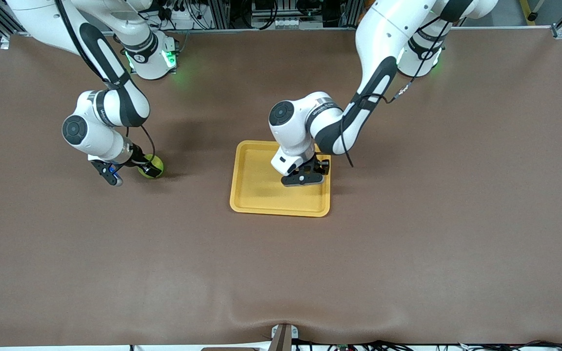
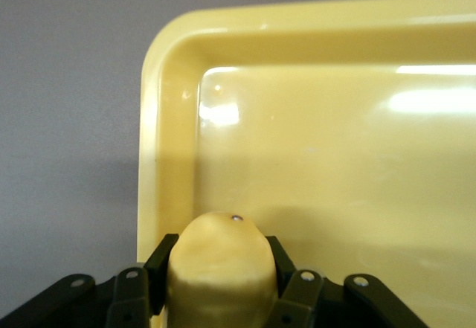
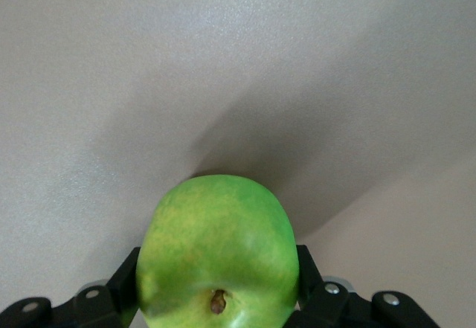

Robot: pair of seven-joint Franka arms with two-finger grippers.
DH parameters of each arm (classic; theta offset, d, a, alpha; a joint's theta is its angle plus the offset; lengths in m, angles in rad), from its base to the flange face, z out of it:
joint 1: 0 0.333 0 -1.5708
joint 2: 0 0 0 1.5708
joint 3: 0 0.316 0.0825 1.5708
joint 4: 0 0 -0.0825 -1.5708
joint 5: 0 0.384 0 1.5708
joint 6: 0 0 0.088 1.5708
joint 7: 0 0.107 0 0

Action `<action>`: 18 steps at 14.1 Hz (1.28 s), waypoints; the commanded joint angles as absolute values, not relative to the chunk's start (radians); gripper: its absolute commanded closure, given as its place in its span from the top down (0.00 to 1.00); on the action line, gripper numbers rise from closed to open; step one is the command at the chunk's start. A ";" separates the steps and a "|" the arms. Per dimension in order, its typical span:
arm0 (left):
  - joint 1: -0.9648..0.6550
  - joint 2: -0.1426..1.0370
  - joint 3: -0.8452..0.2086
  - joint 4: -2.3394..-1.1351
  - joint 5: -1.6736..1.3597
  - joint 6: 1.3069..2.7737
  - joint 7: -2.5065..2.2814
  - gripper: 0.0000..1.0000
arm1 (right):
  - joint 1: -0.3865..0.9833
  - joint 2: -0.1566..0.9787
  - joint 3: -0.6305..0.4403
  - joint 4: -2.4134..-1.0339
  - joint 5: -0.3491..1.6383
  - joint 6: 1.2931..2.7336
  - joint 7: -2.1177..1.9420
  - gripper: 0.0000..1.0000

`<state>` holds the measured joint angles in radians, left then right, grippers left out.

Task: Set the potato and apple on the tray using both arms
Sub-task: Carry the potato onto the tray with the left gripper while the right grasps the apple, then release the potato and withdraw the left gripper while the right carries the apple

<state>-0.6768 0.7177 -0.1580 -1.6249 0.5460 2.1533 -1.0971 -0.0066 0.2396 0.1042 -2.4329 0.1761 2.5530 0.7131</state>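
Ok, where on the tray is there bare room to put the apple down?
The tray's floor is bare from the rim toward the right arm's end across to its middle. It is crowded at the corner toward the left arm, where the left claw hangs, shut on the potato. The right claw grips the apple off the tray.

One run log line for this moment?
left tool: shut on potato, over tray | right tool: shut on apple, at table
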 commanded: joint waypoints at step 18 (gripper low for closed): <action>-0.530 0.552 -0.156 -1.595 0.565 2.100 -1.129 1.00 | 0.000 0.241 0.353 -2.114 0.193 2.247 1.064 0.00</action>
<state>-0.5820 0.6164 -0.1419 -1.5708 0.5628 2.1277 -1.1435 0.0009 0.2270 0.3216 -2.1506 0.1780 2.2616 1.0066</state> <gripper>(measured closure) 0.000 0.176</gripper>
